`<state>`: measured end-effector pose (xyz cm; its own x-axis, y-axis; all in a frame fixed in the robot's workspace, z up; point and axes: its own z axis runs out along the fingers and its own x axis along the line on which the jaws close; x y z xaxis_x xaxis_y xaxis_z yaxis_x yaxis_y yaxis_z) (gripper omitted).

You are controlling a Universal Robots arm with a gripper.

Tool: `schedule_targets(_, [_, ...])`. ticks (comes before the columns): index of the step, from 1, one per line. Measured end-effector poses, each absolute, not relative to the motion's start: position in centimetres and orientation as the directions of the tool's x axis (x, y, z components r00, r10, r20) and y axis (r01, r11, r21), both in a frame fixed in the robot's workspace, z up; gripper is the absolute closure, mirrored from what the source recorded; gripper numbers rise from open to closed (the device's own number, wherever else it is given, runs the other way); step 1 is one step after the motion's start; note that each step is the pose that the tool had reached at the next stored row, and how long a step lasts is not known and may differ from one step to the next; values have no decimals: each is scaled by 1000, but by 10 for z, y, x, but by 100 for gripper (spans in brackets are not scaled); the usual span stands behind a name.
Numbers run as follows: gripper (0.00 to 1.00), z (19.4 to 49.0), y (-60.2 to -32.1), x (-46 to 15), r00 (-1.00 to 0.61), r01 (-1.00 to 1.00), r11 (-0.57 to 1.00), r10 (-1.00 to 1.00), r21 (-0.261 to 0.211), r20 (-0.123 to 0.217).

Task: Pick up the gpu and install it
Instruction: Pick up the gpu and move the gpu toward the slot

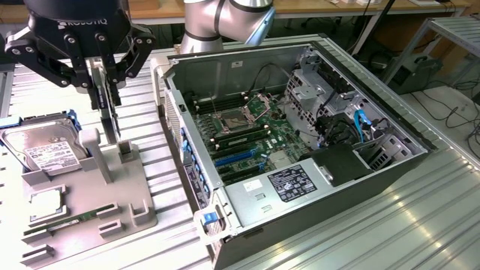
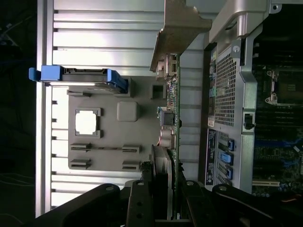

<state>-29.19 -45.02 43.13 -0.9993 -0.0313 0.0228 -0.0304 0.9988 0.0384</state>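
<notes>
Gpu is pinched on edge between the two fingers of the gripper, which press on its two flat faces near the upper end. It hangs upright below the gripper, and its silvery bracket runs along the end farthest from the fingers in the wrist view. Its lower end is in the air, well clear above the grey tray. On the tray lie a hard drive with a blue frame, a square chip and a RAM stick, all apart from the gripper. The open case lies on the slatted metal table, just beside the tray on the exterior view's right, with the motherboard exposed inside it.
</notes>
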Motion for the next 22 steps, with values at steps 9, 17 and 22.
schedule_targets(9, [72,433,-450,-292,-999,-30,999,-31,39,23])
schedule_targets(17, [72,433,-450,-288,-999,-30,999,-31,38,21])
schedule_targets(22, [72,433,-450,-283,-999,-31,999,-31,38,14])
